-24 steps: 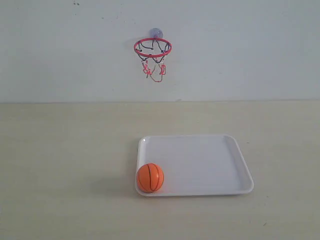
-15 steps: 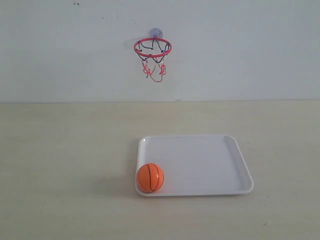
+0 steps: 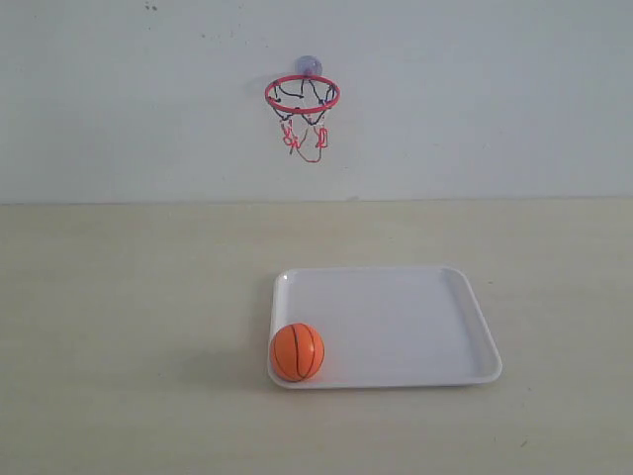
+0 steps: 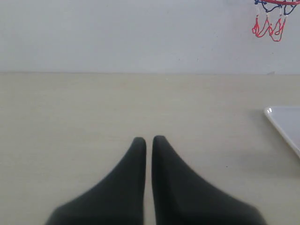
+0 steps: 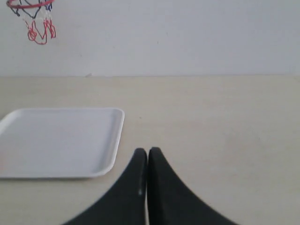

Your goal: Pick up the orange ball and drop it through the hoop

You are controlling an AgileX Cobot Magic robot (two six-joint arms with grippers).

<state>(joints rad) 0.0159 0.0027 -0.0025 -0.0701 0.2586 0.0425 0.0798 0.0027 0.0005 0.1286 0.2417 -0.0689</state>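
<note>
The orange ball rests in the near left corner of a white tray in the exterior view. The hoop, red-ringed with a dark and red net, hangs on the back wall above the tray; its net also shows in the left wrist view and the right wrist view. My left gripper is shut, empty, over bare table left of the tray's edge. My right gripper is shut, empty, just off the tray's corner. Neither arm appears in the exterior view.
The tray sits on a pale wooden table that meets a white wall at the back. Bare tabletop lies on both sides of the tray and in front of it.
</note>
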